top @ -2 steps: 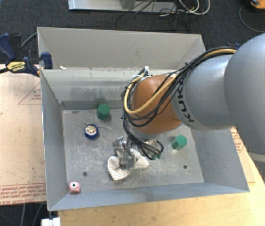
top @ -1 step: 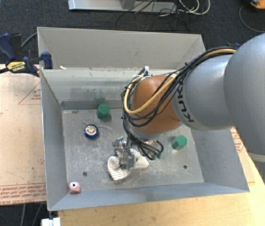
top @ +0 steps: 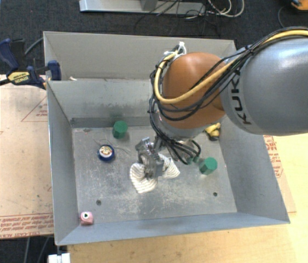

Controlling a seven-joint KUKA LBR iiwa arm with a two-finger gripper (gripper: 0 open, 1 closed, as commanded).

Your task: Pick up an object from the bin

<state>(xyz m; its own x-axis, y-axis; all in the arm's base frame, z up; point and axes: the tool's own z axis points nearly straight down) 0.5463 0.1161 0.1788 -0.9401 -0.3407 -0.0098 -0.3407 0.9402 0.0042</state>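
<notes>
**Gripper down on the white crumpled thing at mid-bin**

The gripper [top: 152, 167] stands low over the bin floor, its tip at the top of a white, crumpled, cloth-like thing [top: 141, 182] that lies near the middle of the bin [top: 60, 147]. The two seem to touch, but whether the gripper is spread, pressed together or pinching the white stuff cannot be told, since the wrist's dark body and cables crowd that spot. The white thing spreads out below and to both sides of the tip, so the gripper is over its upper middle, a sensible place to bite a soft, flat thing.

Above, the orange cover [top: 189, 92] hides part of the back of the floor. Just right of the gripper lies a green cylinder [top: 208, 165], with a small yellow piece [top: 213, 130] beyond it. To the left are a blue round cap [top: 106, 153] and a second green cylinder [top: 120, 129], both apart from the white thing. A pink cube [top: 86, 217] sits far off in the near left corner.
</notes>
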